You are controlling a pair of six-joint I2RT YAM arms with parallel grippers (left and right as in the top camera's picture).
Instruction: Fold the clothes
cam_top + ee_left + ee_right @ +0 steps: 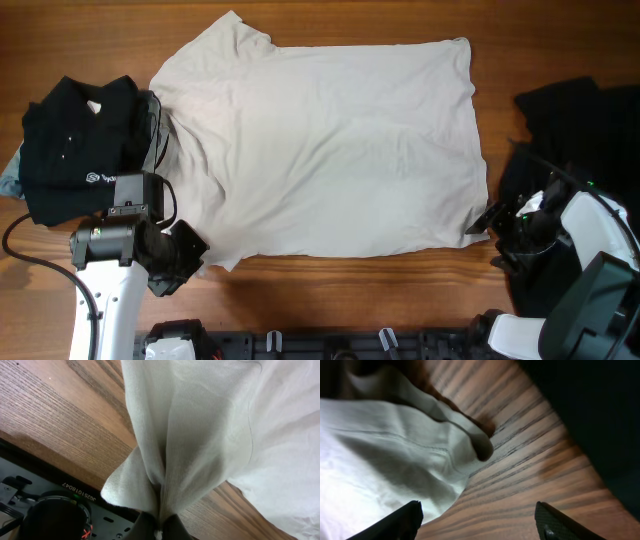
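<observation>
one cream t-shirt (320,150) between two black garments (70,140); left fingers (142,527) clamp its corner, right fingers (395,522) apart.

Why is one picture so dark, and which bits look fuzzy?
Right wrist view: dim, the black garment fills a corner, shadow darkens the cream T-shirt at its edge, and the top left is fuzzy; left wrist view: bright, fabric weave sharp, bottom edge fuzzy; overhead view: even light, sharp, soft shadows.

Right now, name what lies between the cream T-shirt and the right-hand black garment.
Bare table, with the right claw over it by the cream T-shirt's corner; overhead and right wrist views show it.
</observation>
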